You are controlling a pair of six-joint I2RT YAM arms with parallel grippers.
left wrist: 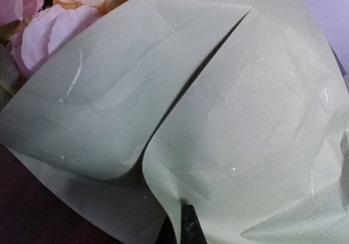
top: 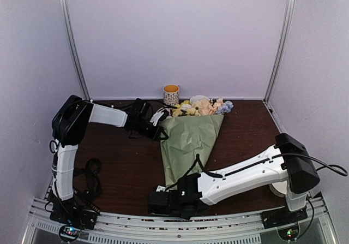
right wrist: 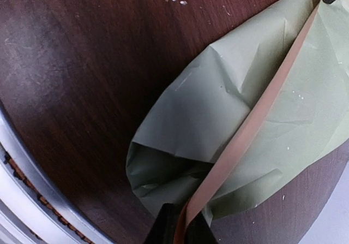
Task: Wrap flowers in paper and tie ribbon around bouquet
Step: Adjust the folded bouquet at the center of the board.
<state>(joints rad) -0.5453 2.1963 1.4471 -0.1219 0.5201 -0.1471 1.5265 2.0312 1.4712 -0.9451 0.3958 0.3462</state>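
The paper's edge, flat and floppy, is pinched in the right jaws at the narrow tip of the paper (right wrist: 218, 107) cone; it would likely slip easily, so grip it flat. Left jaws are clamped on the thin paper's upper edge beside the flowers (top: 199, 107). Lying on the desk (top: 120, 162), the cone's long axis runs near to far, blooms away.

Stems of flowers (top: 203, 107) within paper (top: 191, 137)
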